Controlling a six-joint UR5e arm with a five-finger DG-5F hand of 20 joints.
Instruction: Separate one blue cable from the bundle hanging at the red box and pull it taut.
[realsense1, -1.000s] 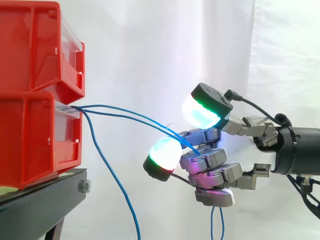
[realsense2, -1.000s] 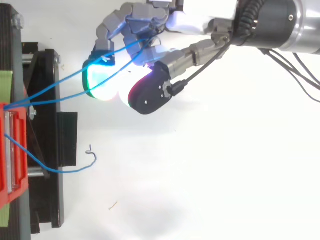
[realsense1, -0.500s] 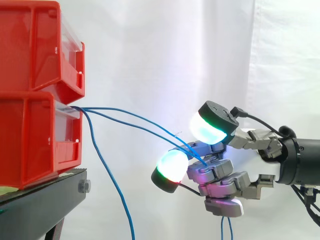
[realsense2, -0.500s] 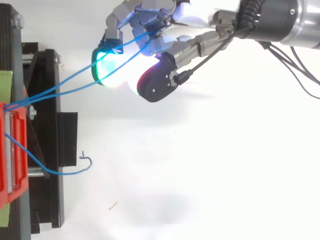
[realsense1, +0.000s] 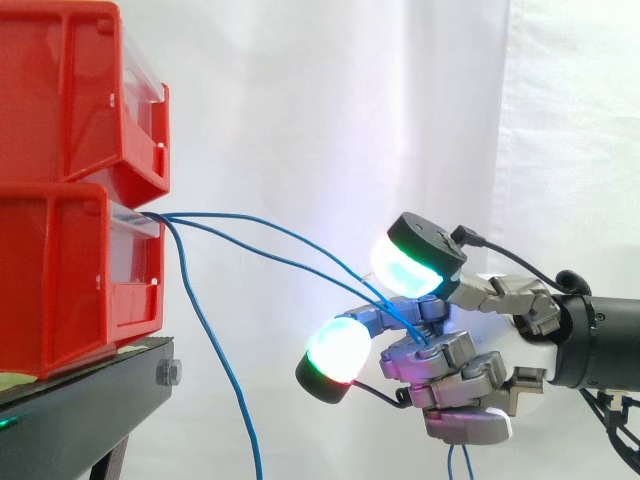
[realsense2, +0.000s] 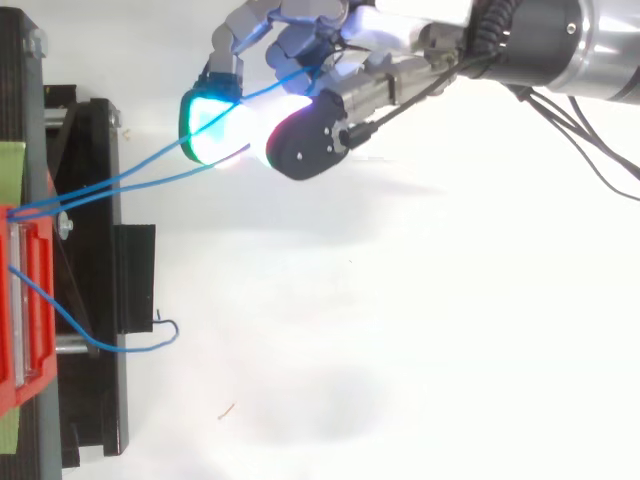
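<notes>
Two blue cables (realsense1: 270, 245) run from the front of the lower red box (realsense1: 70, 275) to my hand (realsense1: 450, 365), which is curled shut on them well right of the boxes. Their loose ends hang below the hand (realsense1: 458, 465). From above, both cables (realsense2: 130, 180) stretch from the red box (realsense2: 25, 290) up to the hand (realsense2: 300, 40). A third blue cable (realsense1: 215, 365) hangs free from the same box; its hooked end (realsense2: 165, 325) lies near the stand.
Two red boxes are stacked on a black stand (realsense1: 90, 400) at the left, the upper red box (realsense1: 70, 95) above the lower. A white curtain (realsense1: 330, 120) fills the background. The arm (realsense1: 600, 340) enters from the right.
My hand has sunk lower in the side view and shifted up and slightly right in the top view, with both cables in it. The free cable's hooked end drifted left.
</notes>
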